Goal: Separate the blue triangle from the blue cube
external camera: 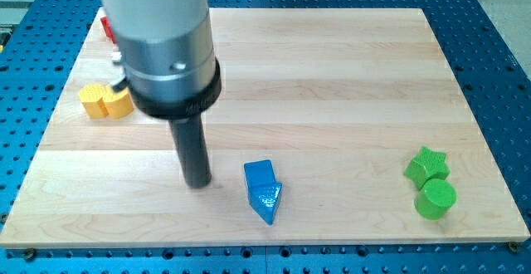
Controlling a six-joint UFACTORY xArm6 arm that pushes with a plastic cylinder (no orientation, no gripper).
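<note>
A blue cube (260, 174) sits near the view's bottom middle of the wooden board (332, 83). A blue triangle (267, 202) lies just below it and touches it. My tip (197, 183) is on the board to the view's left of both blue blocks, a short gap from the cube. The rod rises from there into the grey arm body at the view's top left.
A green star (426, 165) and a green cylinder (435, 198) sit together at the view's right. A yellow heart-shaped block (106, 101) lies at the view's left, partly behind the arm. A red block (107, 28) shows at the top left.
</note>
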